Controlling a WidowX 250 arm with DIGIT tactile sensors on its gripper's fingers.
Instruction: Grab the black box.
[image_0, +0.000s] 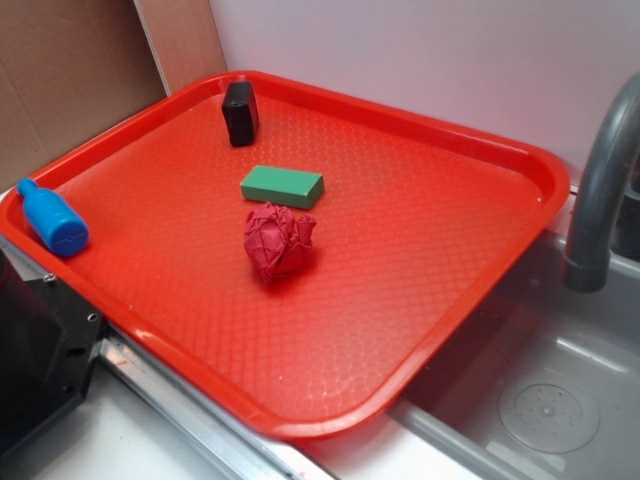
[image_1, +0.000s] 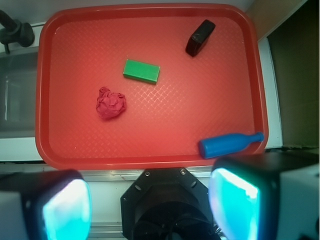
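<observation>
From my remote console: a red plastic tray (image_0: 470, 290) with a dimpled surface fills the workspace, its far corner overhanging a stainless sink (image_0: 560, 400) with a grey faucet (image_0: 600, 190) curving up beside it. A pale wall (image_0: 420, 50) and a brown cardboard panel (image_0: 70, 80) close off the back. The black box (image_0: 239, 112) stands on edge near the tray's rear rim, close to the corner by the cardboard, touching nothing else. The green block (image_0: 282, 186) lies flat near the middle, well apart from the box, and a crumpled red cloth ball (image_0: 278, 241) sits just in front of it. A blue bottle (image_0: 52, 218) lies on its side against the tray's rim at the left of the exterior view.

In the wrist view I see the gripper (image_1: 150, 210) hanging high over the tray's near edge, its two pads glowing teal, one finger (image_1: 235, 200) at each lower corner. The jaws stand wide apart and hold nothing; the black box (image_1: 200, 37) lies far across the tray from them.
</observation>
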